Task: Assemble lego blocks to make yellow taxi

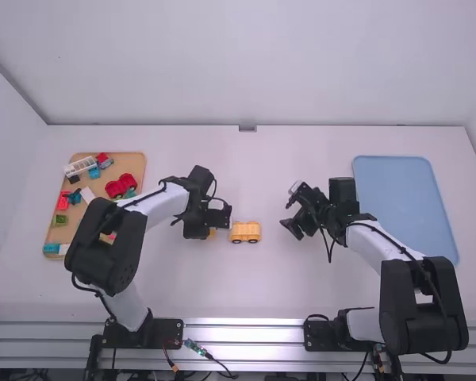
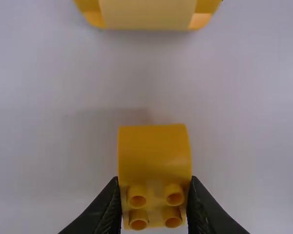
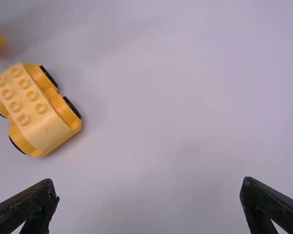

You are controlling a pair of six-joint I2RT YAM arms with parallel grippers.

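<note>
One yellow block sits pinched from both sides by the left gripper, whose fingers are closed in on it. Just to its right, with a narrow gap between, the yellow car base stands on its wheels on the white table. A wider stretch of table runs from the car base right to the right gripper, its fingers wide apart with nothing between them. Farther right, the blue tray reaches close to the table's right edge; the wooden tray of mixed blocks lies at left.
</note>
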